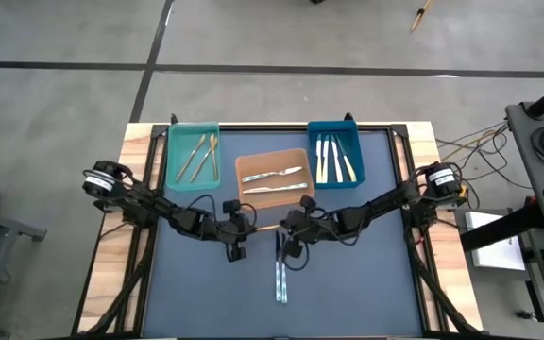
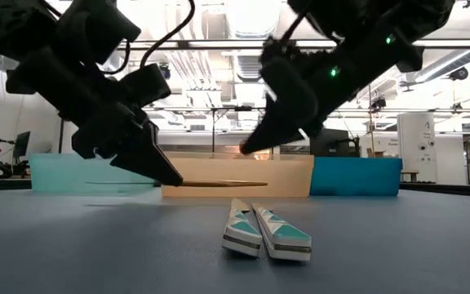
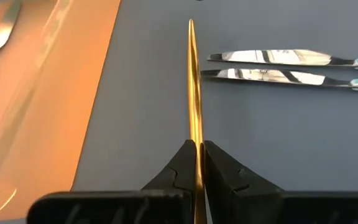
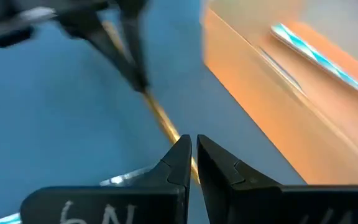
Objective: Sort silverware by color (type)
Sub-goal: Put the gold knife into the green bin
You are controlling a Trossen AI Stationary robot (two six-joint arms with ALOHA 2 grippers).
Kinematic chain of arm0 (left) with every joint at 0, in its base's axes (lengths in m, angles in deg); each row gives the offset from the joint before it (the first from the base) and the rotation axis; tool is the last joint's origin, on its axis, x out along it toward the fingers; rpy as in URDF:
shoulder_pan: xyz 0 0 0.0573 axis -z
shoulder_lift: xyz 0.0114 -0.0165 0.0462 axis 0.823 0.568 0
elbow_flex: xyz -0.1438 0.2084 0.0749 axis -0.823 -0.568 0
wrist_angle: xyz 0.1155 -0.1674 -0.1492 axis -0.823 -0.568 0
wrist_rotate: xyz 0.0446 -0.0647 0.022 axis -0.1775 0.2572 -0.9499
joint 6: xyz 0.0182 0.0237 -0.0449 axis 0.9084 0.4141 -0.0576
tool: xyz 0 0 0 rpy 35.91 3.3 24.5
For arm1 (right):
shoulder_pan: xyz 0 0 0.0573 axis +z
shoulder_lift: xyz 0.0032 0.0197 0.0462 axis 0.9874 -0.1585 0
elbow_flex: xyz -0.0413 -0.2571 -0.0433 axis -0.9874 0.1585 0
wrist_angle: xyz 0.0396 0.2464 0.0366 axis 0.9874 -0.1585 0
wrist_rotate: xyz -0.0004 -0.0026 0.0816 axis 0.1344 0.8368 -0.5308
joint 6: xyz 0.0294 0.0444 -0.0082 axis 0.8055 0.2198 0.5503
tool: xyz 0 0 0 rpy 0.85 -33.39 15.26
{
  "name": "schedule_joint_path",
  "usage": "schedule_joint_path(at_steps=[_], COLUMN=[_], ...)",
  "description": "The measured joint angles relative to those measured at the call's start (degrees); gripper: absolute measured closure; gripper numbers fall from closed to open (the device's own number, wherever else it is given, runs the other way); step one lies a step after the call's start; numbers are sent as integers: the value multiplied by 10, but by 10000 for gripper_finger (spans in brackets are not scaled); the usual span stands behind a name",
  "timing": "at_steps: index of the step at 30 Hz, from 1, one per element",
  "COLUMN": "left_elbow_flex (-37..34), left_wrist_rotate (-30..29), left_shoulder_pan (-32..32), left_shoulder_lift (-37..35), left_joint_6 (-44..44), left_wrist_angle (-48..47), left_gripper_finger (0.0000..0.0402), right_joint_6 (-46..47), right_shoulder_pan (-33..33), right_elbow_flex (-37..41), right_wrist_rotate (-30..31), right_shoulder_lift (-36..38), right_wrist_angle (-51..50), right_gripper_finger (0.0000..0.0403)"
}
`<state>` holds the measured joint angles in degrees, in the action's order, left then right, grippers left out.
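Left wrist view — left gripper (image 3: pixel 199 163) jaws clamp gold utensil (image 3: pixel 194 87), handle hidden; right gripper (image 4: pixel 193 155) closed.

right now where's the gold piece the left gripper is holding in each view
High view: just visible between the two grippers near the table's middle.
Low view: gold utensil sticks out level from the left gripper's tip, before the orange bin.
Left wrist view: utensil runs straight ahead from between the closed fingers.
Right wrist view: utensil slants just beyond the right gripper.
Shared landmark: the orange bin.
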<state>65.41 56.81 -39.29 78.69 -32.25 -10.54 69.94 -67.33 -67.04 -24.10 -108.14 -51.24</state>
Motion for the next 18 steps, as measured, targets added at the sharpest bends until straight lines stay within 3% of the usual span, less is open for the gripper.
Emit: schedule_joint_path(at_steps=[6, 18], left_elbow_flex=[0, 1], left_wrist_rotate=[-2, -3], left_shoulder_pan=[0, 0], left_shoulder_lift=[-17, -66], left_joint_6=[-7, -12], left_wrist_angle=[-18, -49], left_gripper_finger=[401, 401], right_joint_6=[-74, -129], right_shoulder_pan=[16, 15], right_elbow_flex=[-24, -138], right_wrist_rotate=[-9, -19], right_shoulder_lift=[0, -9], right_wrist_angle=[27, -131], right_gripper_finger=[359, 206])
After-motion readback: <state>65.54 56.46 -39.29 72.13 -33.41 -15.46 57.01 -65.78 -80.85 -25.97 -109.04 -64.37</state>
